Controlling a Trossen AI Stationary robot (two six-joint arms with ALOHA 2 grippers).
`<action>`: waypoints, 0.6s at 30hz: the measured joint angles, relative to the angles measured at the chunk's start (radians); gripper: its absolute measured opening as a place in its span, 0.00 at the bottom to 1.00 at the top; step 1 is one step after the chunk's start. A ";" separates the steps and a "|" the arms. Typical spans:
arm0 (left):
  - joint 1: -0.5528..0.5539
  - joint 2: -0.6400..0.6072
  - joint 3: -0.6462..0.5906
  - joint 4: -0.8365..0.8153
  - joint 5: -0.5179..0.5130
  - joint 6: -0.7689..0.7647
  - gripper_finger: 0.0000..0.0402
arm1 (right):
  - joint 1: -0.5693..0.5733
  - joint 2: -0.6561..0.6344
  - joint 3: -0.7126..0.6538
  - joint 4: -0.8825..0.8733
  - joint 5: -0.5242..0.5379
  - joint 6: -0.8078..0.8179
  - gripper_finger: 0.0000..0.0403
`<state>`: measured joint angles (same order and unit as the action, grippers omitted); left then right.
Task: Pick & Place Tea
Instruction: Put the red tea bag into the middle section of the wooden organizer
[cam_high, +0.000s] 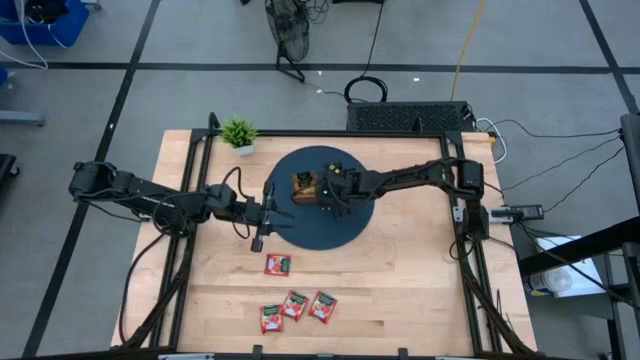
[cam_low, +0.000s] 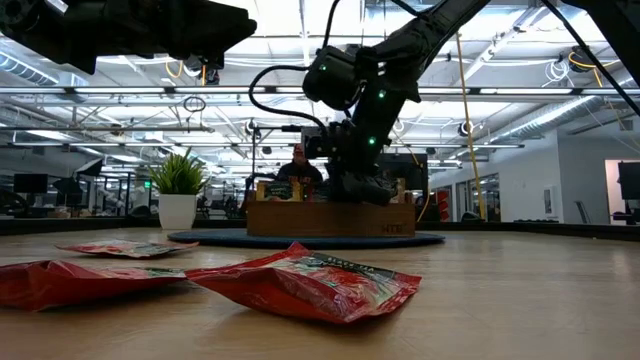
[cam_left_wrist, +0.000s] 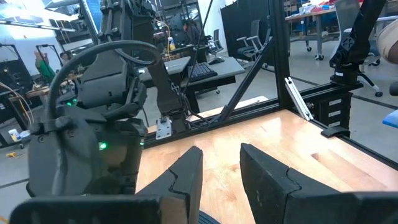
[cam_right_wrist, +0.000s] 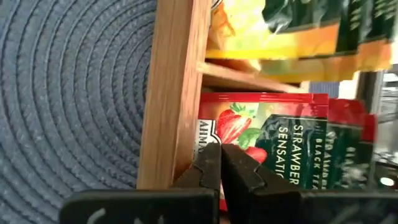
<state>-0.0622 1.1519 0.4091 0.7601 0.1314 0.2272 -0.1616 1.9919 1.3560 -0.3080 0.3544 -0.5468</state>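
The right hand (cam_right_wrist: 221, 171), fingers together, sits at the tray (cam_right_wrist: 171, 93) beside filed red sachets (cam_right_wrist: 273, 137), while four more (cam_high: 277, 264), light, floppy and slick, lie on the counter (cam_high: 420, 290), best pinched by an edge.

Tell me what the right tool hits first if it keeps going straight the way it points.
Probably the red strawberry tea sachet in the wooden tray: the shut right tool sits right at it, beside the tray wall.
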 joint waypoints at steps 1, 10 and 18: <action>0.000 0.000 0.000 0.000 0.000 0.000 0.28 | 0.004 0.000 0.000 0.006 0.013 0.000 0.00; 0.000 0.000 0.000 0.000 0.000 0.000 0.28 | 0.007 -0.001 0.000 0.082 0.068 0.000 0.00; 0.000 0.000 0.000 0.000 0.000 0.000 0.28 | 0.064 -0.090 0.000 0.057 0.067 0.011 0.00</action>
<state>-0.0624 1.1519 0.4091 0.7601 0.1314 0.2272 -0.0971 1.9018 1.3560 -0.2509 0.4214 -0.5362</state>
